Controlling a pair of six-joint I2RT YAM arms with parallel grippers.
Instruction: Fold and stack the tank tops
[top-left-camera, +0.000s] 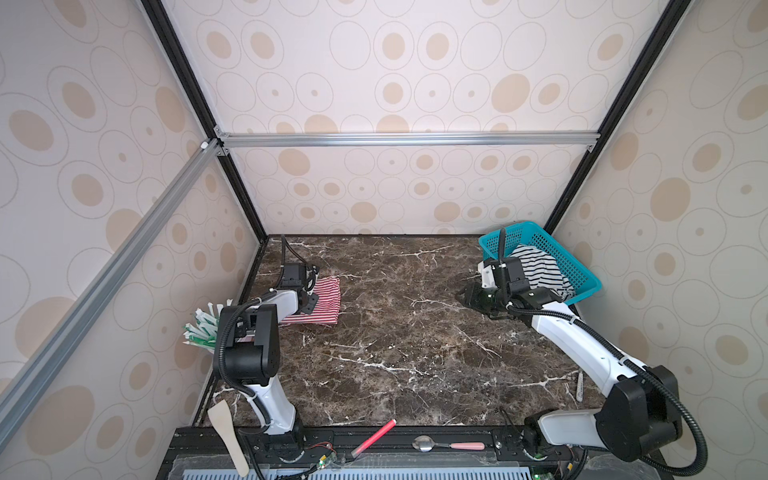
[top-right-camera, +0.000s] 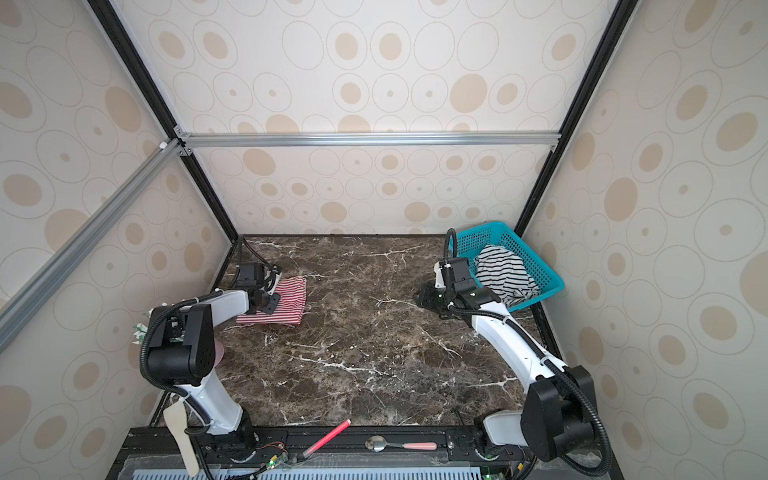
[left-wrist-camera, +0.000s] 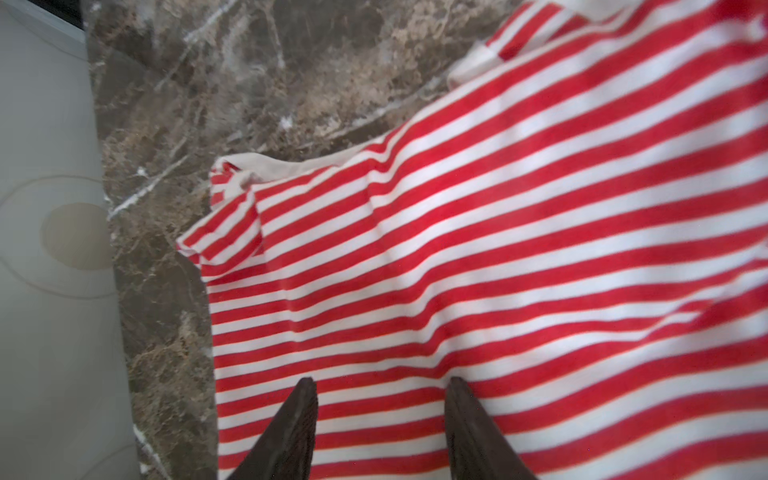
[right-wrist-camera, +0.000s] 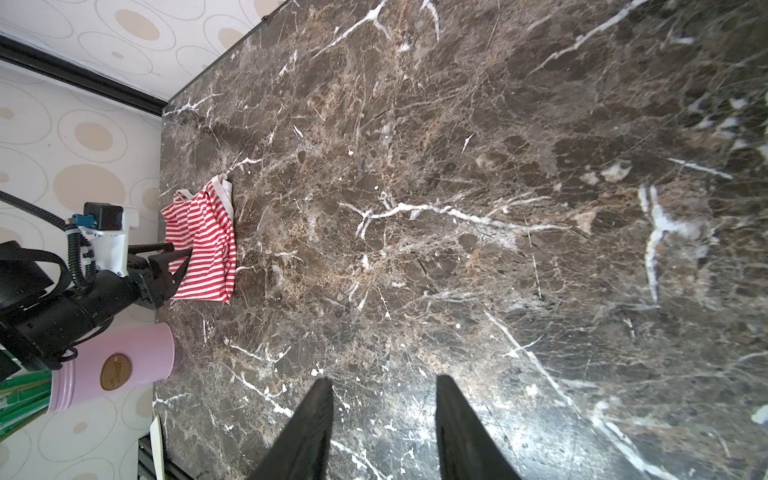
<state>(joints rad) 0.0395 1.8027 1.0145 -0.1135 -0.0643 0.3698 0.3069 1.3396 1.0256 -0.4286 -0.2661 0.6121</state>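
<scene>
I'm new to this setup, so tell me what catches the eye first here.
The red-and-white striped tank top lies at the far left of the dark marble table, with the left gripper open over it. At the far right, a teal basket holds the crumpled black-and-white striped top, and the right gripper hangs open over the marble beside it.

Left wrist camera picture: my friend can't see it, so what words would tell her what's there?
A red-and-white striped tank top with white trim lies rumpled on a dark brown marble table, filling most of the picture. The left claw is open, its two dark fingers apart over the cloth with nothing between them. A pale patterned wall edges the table.
</scene>
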